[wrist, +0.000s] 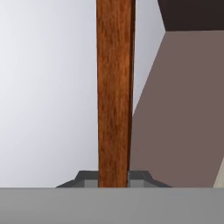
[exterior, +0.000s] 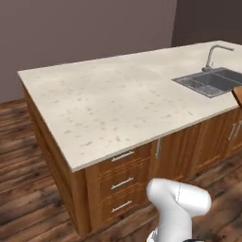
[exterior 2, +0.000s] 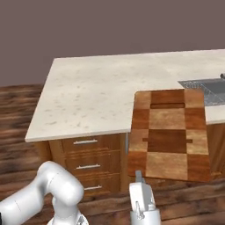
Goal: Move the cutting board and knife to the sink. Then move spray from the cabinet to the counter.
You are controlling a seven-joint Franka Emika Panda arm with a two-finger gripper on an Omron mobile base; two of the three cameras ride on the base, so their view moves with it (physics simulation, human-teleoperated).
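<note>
My gripper point(exterior 2: 139, 178) is shut on the cutting board point(exterior 2: 169, 134), a reddish-brown patchwork board held up in the air in front of the counter's edge. The hand view shows the board point(wrist: 115, 96) edge-on, rising from between the fingertips. One corner of the board point(exterior: 238, 94) pokes in at the right of the left base view. The dark grey sink point(exterior: 210, 81) with its silver faucet point(exterior: 215, 54) lies at the counter's far right, and the sink point(exterior 2: 206, 88) is just behind the board's top edge. The beige counter point(exterior: 108, 99) spreads out bare. The knife and spray are out of view.
Brown drawers point(exterior: 123, 182) with short silver handles sit under the counter's front edge. Dark wood flooring point(exterior: 23, 165) runs around the island, and a plain grey-brown wall point(exterior 2: 110, 26) stands behind it.
</note>
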